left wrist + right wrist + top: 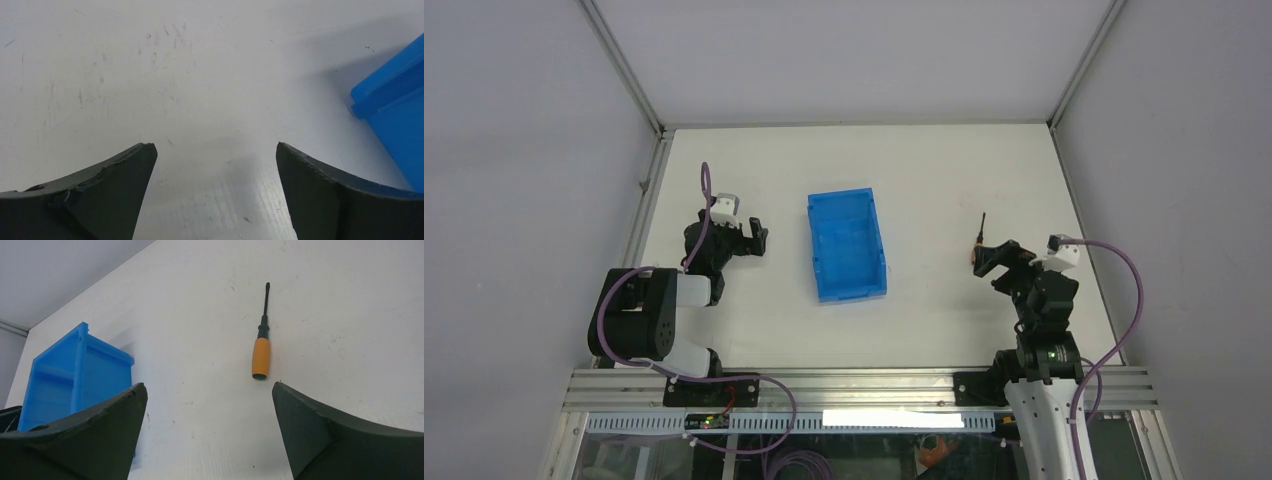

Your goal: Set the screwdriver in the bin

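The screwdriver (262, 347) has an orange handle and a thin black shaft and lies flat on the white table, shaft pointing away. Its shaft also shows as the screwdriver (981, 226) in the top view. My right gripper (209, 386) is open just short of the handle's butt end, nothing between its fingers. In the top view the right gripper (986, 257) covers most of the handle. The blue bin (846, 245) sits mid-table and holds nothing; it appears as the bin (75, 370) at left. My left gripper (216, 146) is open over bare table, left of the bin (395, 95).
Grey walls with aluminium frame posts (625, 65) enclose the white table (924, 160) on three sides. The arm bases stand on a metal rail (854, 385) at the near edge. Purple cables (1124, 290) loop from both wrists.
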Motion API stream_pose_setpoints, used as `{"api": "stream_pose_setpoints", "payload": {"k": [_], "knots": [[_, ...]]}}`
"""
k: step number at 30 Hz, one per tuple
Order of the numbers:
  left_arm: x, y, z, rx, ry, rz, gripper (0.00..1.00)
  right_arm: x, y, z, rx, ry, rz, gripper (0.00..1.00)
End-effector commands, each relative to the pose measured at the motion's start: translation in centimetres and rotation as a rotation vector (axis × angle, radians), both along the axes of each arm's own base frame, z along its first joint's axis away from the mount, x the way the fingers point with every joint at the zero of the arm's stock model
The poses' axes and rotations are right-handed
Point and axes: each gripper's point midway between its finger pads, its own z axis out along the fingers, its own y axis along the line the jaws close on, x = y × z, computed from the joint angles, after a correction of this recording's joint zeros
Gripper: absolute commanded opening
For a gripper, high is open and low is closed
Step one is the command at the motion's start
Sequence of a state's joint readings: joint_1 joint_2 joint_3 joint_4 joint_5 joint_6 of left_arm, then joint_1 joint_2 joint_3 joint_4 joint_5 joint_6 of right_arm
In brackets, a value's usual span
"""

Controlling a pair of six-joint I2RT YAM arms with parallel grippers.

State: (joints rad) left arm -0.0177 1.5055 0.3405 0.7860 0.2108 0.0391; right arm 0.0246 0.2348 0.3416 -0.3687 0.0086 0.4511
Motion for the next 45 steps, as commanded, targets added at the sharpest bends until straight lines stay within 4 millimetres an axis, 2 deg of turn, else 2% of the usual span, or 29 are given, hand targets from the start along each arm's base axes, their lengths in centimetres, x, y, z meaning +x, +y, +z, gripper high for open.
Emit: {"api": "stream_pose_setpoints", "payload": {"k": [1,5,9,12,15,16,17,18,21,23,26,30,33,38,42,44,45], "knots": [[1.2,0.1,2.2,-0.013,-0.083,-0.002,0.99,-0.1,-1.0,1.1,-0.012,-0.033,-0.055,0.99],[1.2,0.1,2.2,-0.013,-0.082,-0.002,0.99,-0.2,-0.9,5.9,-0.036,-0.135,-0.034,0.99],[1.2,0.1,2.2,-0.013,-0.082,-0.001,0.99,-0.2,0.2,12.4,-0.094,-0.234,0.048,0.97],[1.2,0.1,2.2,-0.013,-0.083,-0.001,0.99,1.6,-0.4,15.1,-0.149,-0.143,0.043,0.96],[1.2,0.1,2.2,-0.013,-0.081,-0.001,0.99,3.6,-1.9,16.6,-0.203,0.022,-0.018,0.96],[1.2,0.1,2.2,-0.013,-0.082,-0.001,0.99,4.2,-2.6,15.2,-0.216,0.13,-0.044,0.96],[1.2,0.1,2.2,-0.012,-0.083,-0.001,0.99,5.0,-3.2,15.8,-0.222,0.192,-0.075,0.96],[1.2,0.1,2.2,-0.012,-0.082,-0.001,0.99,5.7,-3.6,15.0,-0.242,0.287,-0.085,0.96],[1.2,0.1,2.2,-0.013,-0.081,-0.002,0.99,8.0,-3.7,11.6,-0.283,0.537,-0.039,0.97],[1.2,0.1,2.2,-0.012,-0.082,-0.002,0.99,9.8,-3.6,7.7,-0.29,0.701,-0.006,0.95],[1.2,0.1,2.2,-0.012,-0.082,-0.001,0.99,11.2,-2.5,2.5,-0.253,0.847,0.072,0.89],[1.2,0.1,2.2,-0.013,-0.082,-0.001,0.99,11.7,-1.7,-4.3,-0.211,0.965,0.108,0.83],[1.2,0.1,2.2,-0.013,-0.083,-0.001,0.99,11.4,-1.5,-8.0,-0.201,1.036,0.114,0.76],[1.2,0.1,2.2,-0.013,-0.081,-0.001,0.99,10.4,-1.9,-12.2,-0.215,1.13,0.113,0.65],[1.2,0.1,2.2,-0.013,-0.083,-0.002,0.99,10.0,-2.2,-13.9,-0.232,1.175,0.111,0.56],[1.2,0.1,2.2,-0.012,-0.082,-0.002,0.99,9.8,-2.5,-14.3,-0.252,1.191,0.108,0.48],[1.2,0.1,2.2,-0.013,-0.083,-0.002,0.99,9.7,-2.7,-14.4,-0.262,1.196,0.11,0.39]]}}
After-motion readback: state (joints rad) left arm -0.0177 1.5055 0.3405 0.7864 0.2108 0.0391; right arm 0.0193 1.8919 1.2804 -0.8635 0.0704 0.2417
